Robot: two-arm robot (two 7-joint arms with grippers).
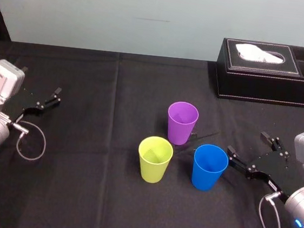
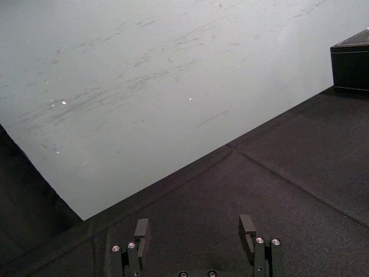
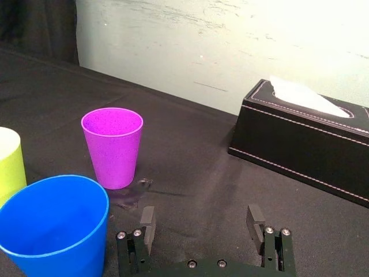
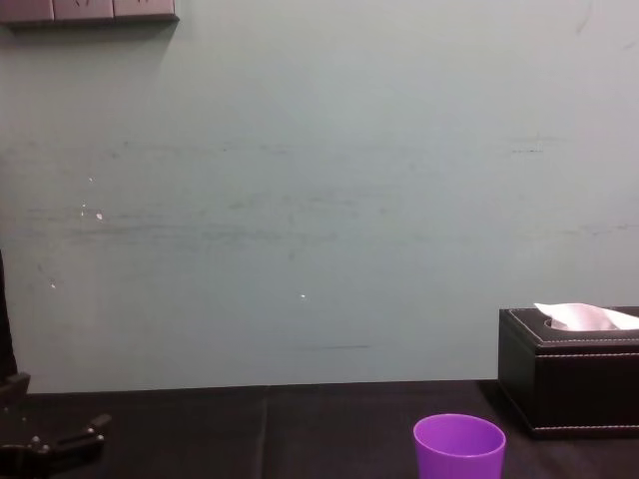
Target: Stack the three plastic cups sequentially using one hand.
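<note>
Three cups stand open side up, close together in the middle of the tabletop (image 1: 79, 182). The green cup (image 1: 155, 159) is at the front left, the purple cup (image 1: 182, 122) is behind, and the blue cup (image 1: 209, 167) is at the front right. None is stacked yet.

The cups look light and sit near each other. I think a sideways push from a finger could tip the blue cup or knock it into the green cup. A hard squeeze could bend a cup. A tilted cup may not slide into the next one.

The left gripper (image 1: 43, 102) rests far off at the left edge, wide open, holding nothing. The right gripper (image 1: 248, 145) sits low, just beside the blue cup. Its jaws are wide apart and empty, and the cup is not between them.
</note>
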